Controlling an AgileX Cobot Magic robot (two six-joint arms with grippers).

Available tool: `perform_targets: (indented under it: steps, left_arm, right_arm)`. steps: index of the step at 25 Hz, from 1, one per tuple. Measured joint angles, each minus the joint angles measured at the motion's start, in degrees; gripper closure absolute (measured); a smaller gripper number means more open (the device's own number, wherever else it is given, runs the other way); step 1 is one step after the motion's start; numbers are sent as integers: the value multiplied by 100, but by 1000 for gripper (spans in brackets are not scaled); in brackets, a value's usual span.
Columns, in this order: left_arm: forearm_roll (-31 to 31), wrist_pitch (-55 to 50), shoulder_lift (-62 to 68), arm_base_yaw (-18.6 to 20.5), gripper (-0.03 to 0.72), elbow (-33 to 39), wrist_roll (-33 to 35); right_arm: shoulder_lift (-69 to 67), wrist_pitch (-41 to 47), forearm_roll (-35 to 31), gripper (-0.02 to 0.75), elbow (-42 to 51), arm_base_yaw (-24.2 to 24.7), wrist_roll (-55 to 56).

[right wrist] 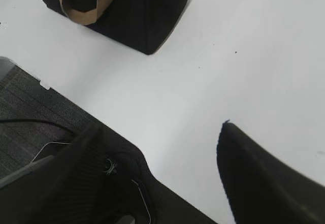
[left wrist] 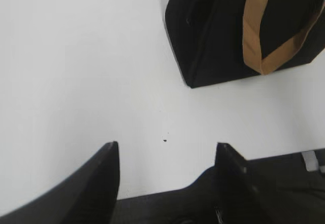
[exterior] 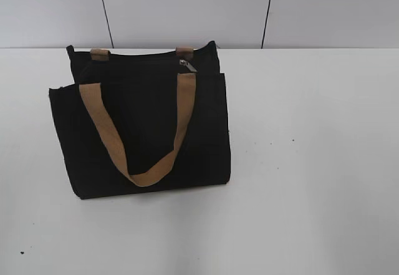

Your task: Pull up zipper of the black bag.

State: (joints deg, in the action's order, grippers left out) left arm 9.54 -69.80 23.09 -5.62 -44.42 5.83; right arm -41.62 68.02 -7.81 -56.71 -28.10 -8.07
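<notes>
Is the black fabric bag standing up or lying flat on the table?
Standing up: black fabric bag shows its broad side, tan strap handle draped across it.

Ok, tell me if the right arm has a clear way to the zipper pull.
Probably yes. The zipper lies exposed at the black bag top edge, beside the tan strap, and the open right gripper hangs over bare table.

No text, label, brand, number or sign could be read in any of the three views. The black bag (exterior: 143, 131) showed plain black fabric and plain tan webbing straps (exterior: 143, 156), with no printing or tag visible. The white surface (exterior: 312, 163) bore only a few tiny dark specks, not characters.
</notes>
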Motion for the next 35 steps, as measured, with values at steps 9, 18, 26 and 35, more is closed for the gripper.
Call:
perform_targets:
  steps: [9, 18, 26, 35]
  left_arm:
    - [-95, -13, -1018, 0, 233, 490, 257]
    - [-102, 0, -1117, 0, 233, 1141, 485]
    - [-90, 287, -1117, 0, 233, 1185, 559]
    - [-59, 806, -1112, 0, 233, 1389, 562]
  right_arm:
    - [2060, -21, 0, 211, 2113, 0, 0]
    - [2480, -394, 1, 211, 2882, 0, 0]
    - [2480, -452, -3, 211, 2894, 0, -1]
    - [2480, -462, -42, 211, 2894, 0, 4]
